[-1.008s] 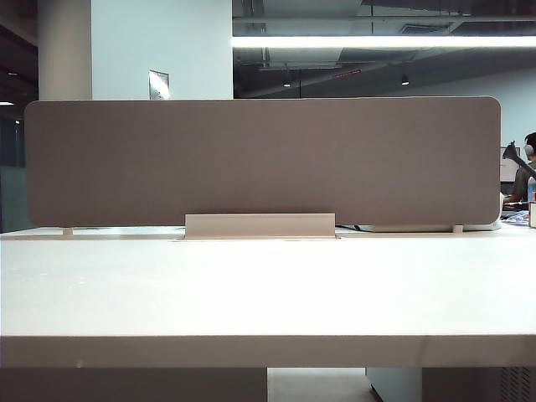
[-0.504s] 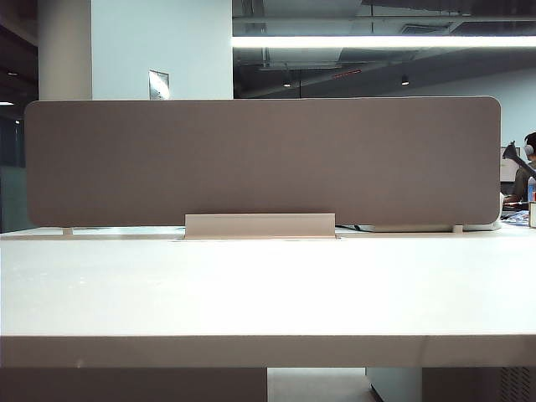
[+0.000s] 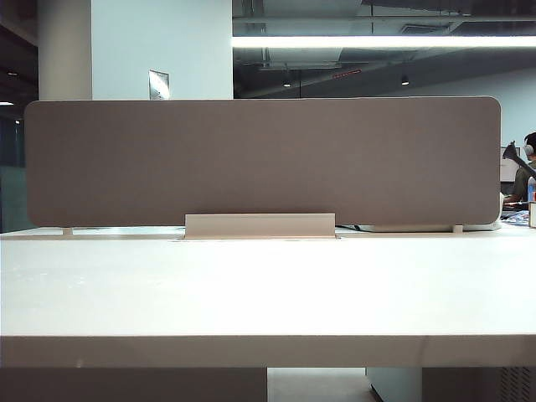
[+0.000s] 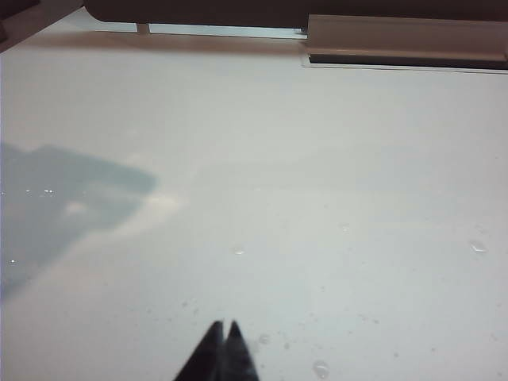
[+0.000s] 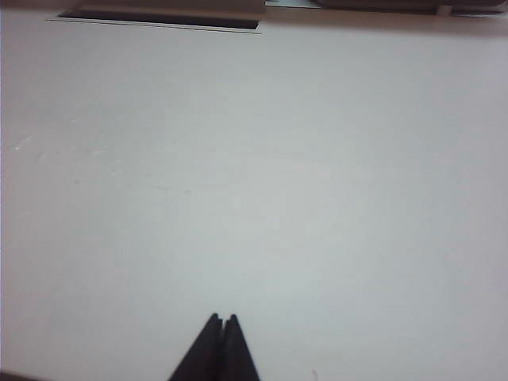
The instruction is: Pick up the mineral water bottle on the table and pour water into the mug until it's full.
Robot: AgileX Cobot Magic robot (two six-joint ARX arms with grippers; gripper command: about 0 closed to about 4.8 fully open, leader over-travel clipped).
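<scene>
The white table (image 3: pixel 268 285) fills the exterior view, and neither the mineral water bottle nor the mug shows in any view. Neither arm appears in the exterior view. In the left wrist view my left gripper (image 4: pixel 225 325) hangs above the table (image 4: pixel 317 182), its dark fingertips pressed together on nothing. My right gripper (image 5: pixel 223 319) is shut the same way over the white top (image 5: pixel 302 175) in the right wrist view.
A grey-brown partition panel (image 3: pixel 261 161) stands along the table's back edge, with a beige-brown cable slot cover (image 3: pixel 260 225) at its foot. Small water drops (image 4: pixel 477 247) lie on the table under the left gripper. A seated person (image 3: pixel 525 176) is far off at the right.
</scene>
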